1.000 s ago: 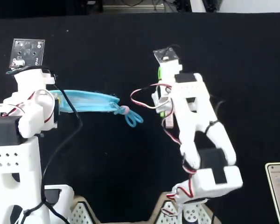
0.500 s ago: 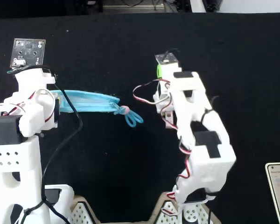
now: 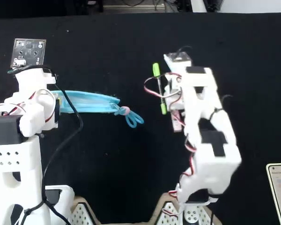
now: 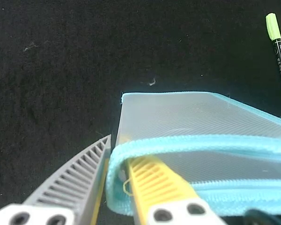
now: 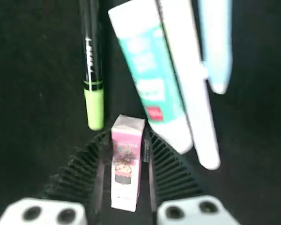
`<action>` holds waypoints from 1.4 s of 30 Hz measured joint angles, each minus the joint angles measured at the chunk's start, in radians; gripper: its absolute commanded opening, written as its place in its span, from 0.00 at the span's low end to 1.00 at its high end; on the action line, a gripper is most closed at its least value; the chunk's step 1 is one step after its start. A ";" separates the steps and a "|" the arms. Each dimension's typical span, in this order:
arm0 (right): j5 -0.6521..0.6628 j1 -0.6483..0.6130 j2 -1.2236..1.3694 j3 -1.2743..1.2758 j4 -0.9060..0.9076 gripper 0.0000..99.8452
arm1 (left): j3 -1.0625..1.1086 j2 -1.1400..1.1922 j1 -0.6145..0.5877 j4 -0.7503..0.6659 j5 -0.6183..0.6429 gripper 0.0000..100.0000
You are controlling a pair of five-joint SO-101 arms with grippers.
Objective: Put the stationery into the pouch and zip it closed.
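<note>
left tool point(image 4: 118, 154) clamps the blue pouch point(image 4: 192, 117) rim, one finger inside, one outside; pouch stretches toward mid-table point(image 3: 84, 47) | right tool point(image 5: 125, 140) pinches a small pink box point(image 5: 125, 164) | beyond it: green pen point(image 5: 92, 70), white-teal tube point(image 5: 147, 65), white pen point(image 5: 187, 75) side by side on the table

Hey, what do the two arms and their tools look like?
The left arm and right arm are white blocky plastic with black motors and looped red, white and black wires. The left tool has ribbed grey and yellow fingers; the right tool has dark ribbed ones.
</note>
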 measured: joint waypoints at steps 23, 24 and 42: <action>0.238 0.018 -0.224 0.427 -0.049 0.01 | 0.005 0.000 0.000 0.000 0.000 0.03; 0.238 0.018 -0.224 0.422 -0.054 0.01 | 0.005 0.000 0.000 0.000 0.000 0.03; 0.124 -0.284 -1.105 0.069 0.307 0.01 | 0.008 0.000 0.002 0.000 0.000 0.03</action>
